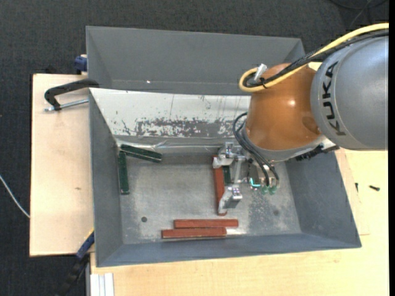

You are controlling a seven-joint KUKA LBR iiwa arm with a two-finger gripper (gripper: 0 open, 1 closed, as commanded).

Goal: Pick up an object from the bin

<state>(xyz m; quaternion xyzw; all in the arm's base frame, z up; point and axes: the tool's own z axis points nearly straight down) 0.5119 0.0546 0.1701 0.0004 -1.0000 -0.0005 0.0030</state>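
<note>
One camera looks steeply down into the grey metal bin [185,60] from above its near rim, framing it whole; the arm [358,97] enters over the bin's right side.

So the grey metal bin [103,184] has a flat, speckled floor and sloped walls. On the left of the floor there's a long dark green strip [124,172] running up-down in the view, and a second green strip [141,153] slanted across its top end. Two red-brown sticks [200,229] lie side by side along the bottom wall, touching and a bit offset. A third red-brown stick [218,187] sits mid-floor, and there's a small dark spot [144,219] lower left
</note>
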